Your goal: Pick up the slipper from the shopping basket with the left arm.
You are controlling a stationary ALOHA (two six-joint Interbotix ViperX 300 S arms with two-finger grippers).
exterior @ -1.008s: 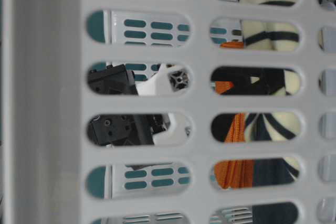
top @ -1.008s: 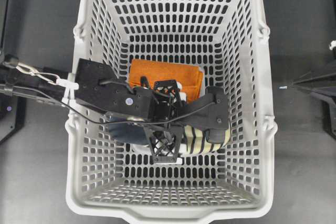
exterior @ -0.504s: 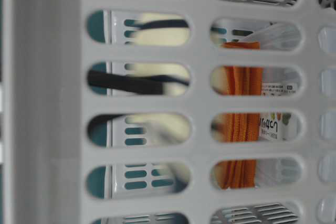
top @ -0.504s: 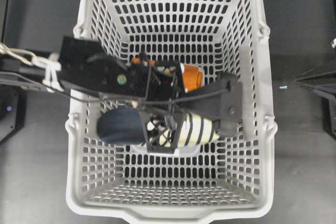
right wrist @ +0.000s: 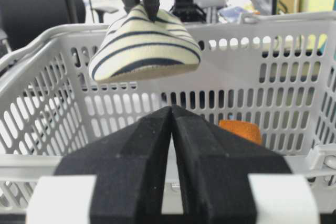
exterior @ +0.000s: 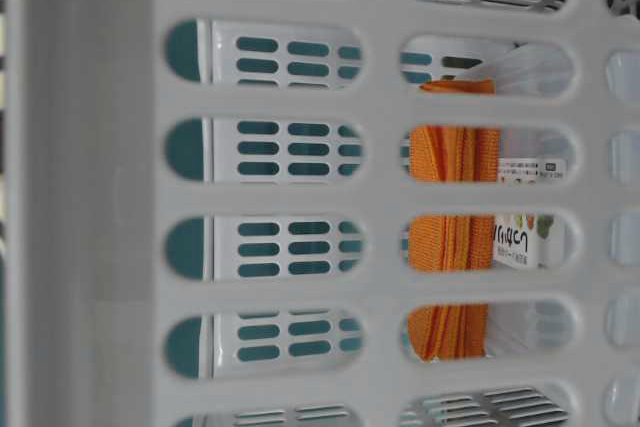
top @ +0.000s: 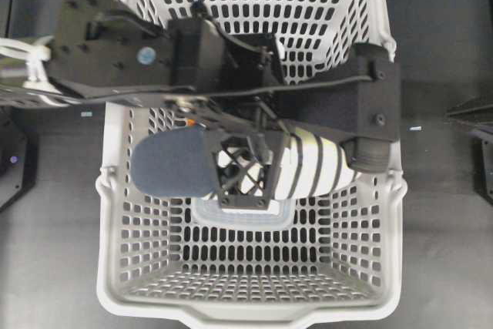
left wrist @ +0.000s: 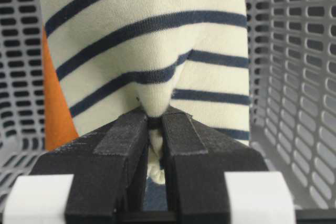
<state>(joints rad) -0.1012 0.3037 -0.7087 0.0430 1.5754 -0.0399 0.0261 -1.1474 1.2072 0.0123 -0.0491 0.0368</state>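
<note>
My left gripper (top: 243, 179) is shut on the cream, navy-striped slipper (top: 308, 167) and holds it in the air above the light grey shopping basket (top: 250, 315). The slipper's navy insole end (top: 173, 163) points left. In the left wrist view the fingertips (left wrist: 154, 121) pinch a fold of the striped fabric (left wrist: 147, 40). In the right wrist view the slipper (right wrist: 144, 48) hangs about level with the basket's rim (right wrist: 262, 30). My right gripper (right wrist: 171, 109) is shut and empty, outside the basket on the right. The slipper does not show in the table-level view.
A folded orange cloth (exterior: 450, 247) with a labelled packet beside it lies on the basket floor; it also shows in the left wrist view (left wrist: 55, 114) and the right wrist view (right wrist: 240, 128). The right arm (top: 470, 109) rests at the table's right edge.
My left arm has risen with the slipper, lifting it off the basket floor to about rim height and out of the table-level view. The right arm has moved slightly to the right.
</note>
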